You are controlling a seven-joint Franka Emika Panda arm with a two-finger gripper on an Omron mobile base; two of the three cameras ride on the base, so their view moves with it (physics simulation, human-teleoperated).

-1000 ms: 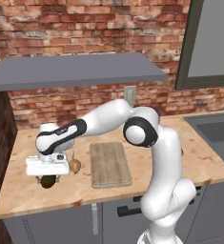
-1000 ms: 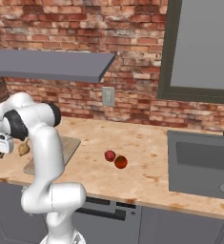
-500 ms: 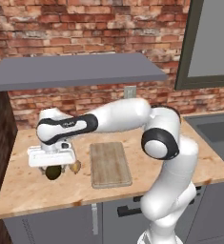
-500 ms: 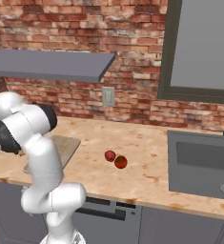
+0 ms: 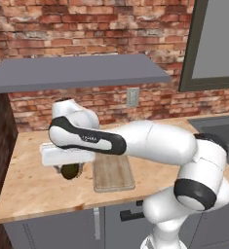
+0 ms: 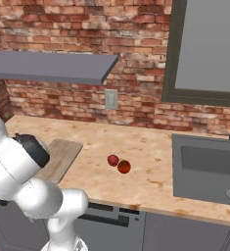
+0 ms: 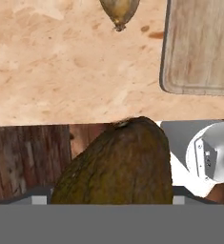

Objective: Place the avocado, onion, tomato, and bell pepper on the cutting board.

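We find the arm reaching over the left part of the counter (image 5: 33,189), and the avocado (image 5: 70,170) sits directly under the white hand in the left base view, raised off the wood. The gripper (image 5: 69,165) pinches the avocado; in the hand view the fruit (image 7: 118,164) sits close against the camera with the finger tips showing on either side of it. Against the picture of half a second ago, the arm has swung nearer the camera and its upper links now cover more of the counter, while the avocado has remained under the hand.

We see the onion (image 7: 119,12) in the hand view, lying on the bare counter beyond the avocado and beside the board's corner, not touching it.

Just right of the hand lies the cutting board (image 5: 113,174), flat on the counter with nothing on the part we can see. In the right base view its far right corner (image 6: 62,152) shows past the arm.

Further right, well apart from the board, the bell pepper (image 6: 113,160) and the tomato (image 6: 124,166) sit touching or nearly so on the open counter, unmoved from the earlier picture. The sink (image 6: 204,169) lies at the far right.
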